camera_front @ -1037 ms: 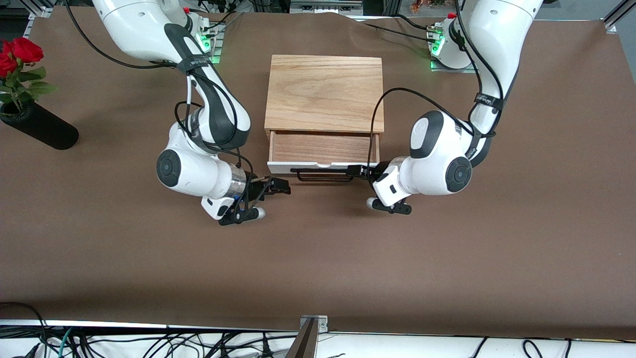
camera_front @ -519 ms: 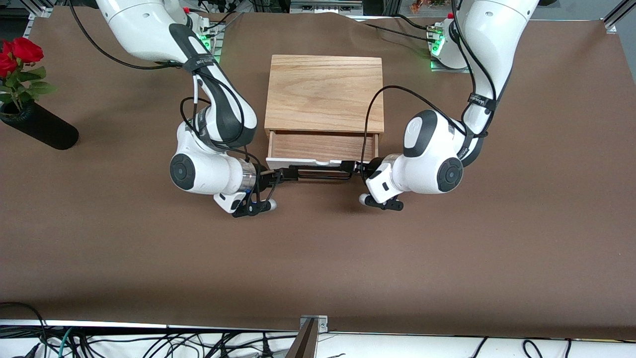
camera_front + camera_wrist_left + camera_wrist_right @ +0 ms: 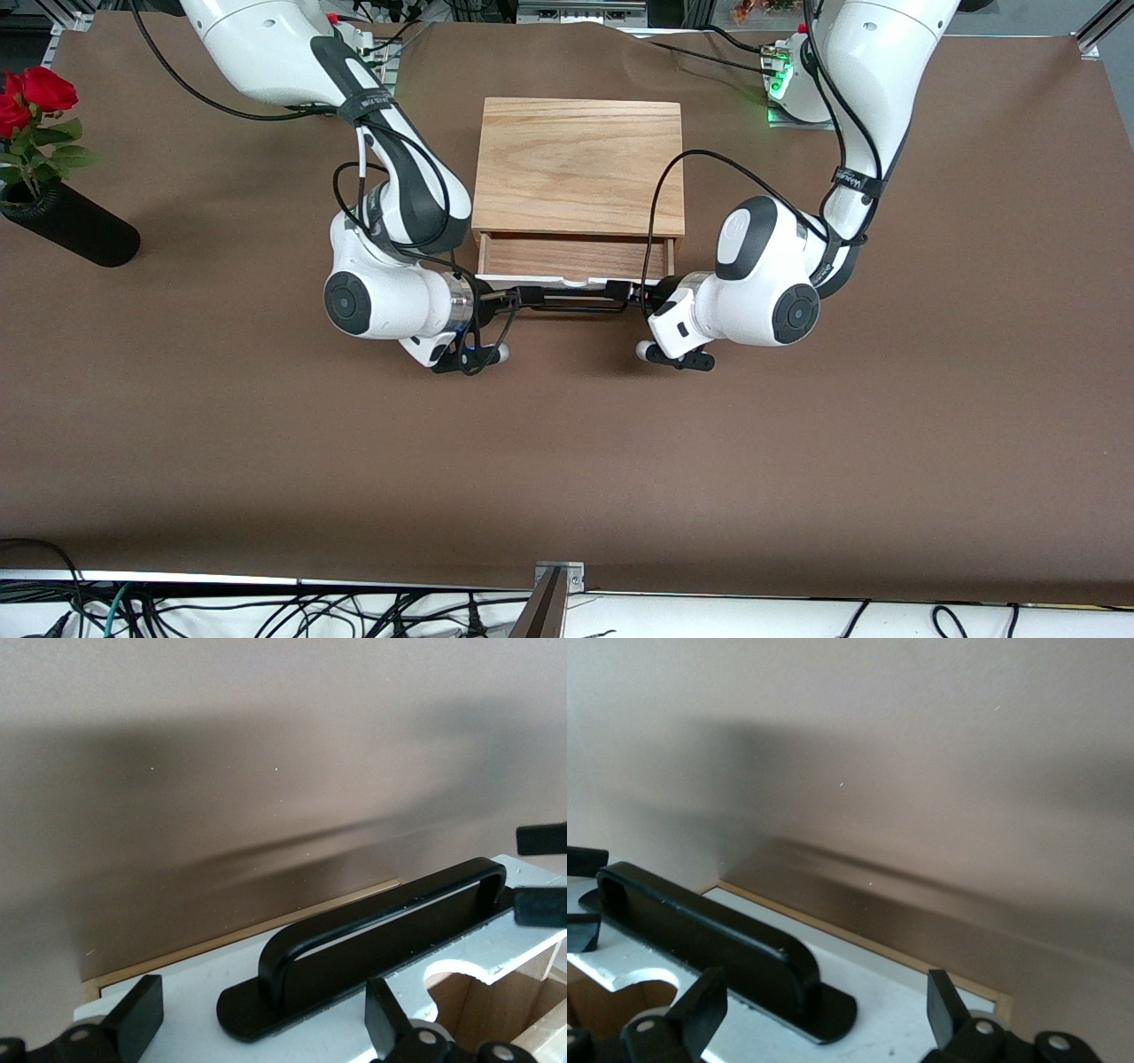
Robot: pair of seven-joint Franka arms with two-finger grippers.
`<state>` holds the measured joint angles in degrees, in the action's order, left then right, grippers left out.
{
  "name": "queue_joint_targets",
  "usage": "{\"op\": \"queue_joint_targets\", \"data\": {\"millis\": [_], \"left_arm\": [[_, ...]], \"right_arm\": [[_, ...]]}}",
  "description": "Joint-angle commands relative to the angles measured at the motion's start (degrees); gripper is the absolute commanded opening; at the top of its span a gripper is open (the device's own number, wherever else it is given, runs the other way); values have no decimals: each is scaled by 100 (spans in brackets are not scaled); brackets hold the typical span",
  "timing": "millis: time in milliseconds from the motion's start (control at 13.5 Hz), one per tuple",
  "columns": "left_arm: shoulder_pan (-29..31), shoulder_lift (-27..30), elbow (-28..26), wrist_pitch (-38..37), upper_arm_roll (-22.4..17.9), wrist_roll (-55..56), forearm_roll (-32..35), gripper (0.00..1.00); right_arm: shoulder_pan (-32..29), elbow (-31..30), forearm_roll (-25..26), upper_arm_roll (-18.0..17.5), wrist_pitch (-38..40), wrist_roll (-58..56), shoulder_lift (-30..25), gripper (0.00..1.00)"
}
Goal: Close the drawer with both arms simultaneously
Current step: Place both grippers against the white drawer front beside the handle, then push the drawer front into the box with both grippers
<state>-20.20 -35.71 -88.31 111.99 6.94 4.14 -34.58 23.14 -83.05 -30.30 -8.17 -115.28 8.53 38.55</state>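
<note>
The drawer (image 3: pixel 571 258) sticks partly out of the light oak box (image 3: pixel 578 164); its white front panel (image 3: pixel 567 283) and black bar handle (image 3: pixel 571 303) face the front camera. My right gripper (image 3: pixel 524 297) is open at the handle's end toward the right arm. In the right wrist view (image 3: pixel 822 1010) its fingers straddle that end of the handle (image 3: pixel 700 930) against the panel (image 3: pixel 908 1014). My left gripper (image 3: pixel 620 291) is open at the handle's other end. In the left wrist view (image 3: pixel 261 1023) its fingers straddle the handle (image 3: pixel 381 921) on the panel (image 3: pixel 173 1014).
A black vase (image 3: pixel 75 232) with red roses (image 3: pixel 31 93) lies at the right arm's end of the table. The brown table cover (image 3: pixel 567 461) stretches wide between the drawer and the front edge, where cables (image 3: pixel 266 611) hang.
Both grippers have moved toward the box; the right one came in from beside the drawer to the handle's end. The drawer has slid partway into the box.
</note>
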Motion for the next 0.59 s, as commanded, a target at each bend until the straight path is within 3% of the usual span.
{"op": "queue_joint_targets", "data": {"millis": [0,519], "left_arm": [[-45,-24,-11,-230,27,17,-145,100],[-28,-24,-11,-519,27,17,-145,100]], "right_arm": [[94,105,-90,-18,137,97,118,100],[85,114,-90,-18,796,70,144,100]]}}
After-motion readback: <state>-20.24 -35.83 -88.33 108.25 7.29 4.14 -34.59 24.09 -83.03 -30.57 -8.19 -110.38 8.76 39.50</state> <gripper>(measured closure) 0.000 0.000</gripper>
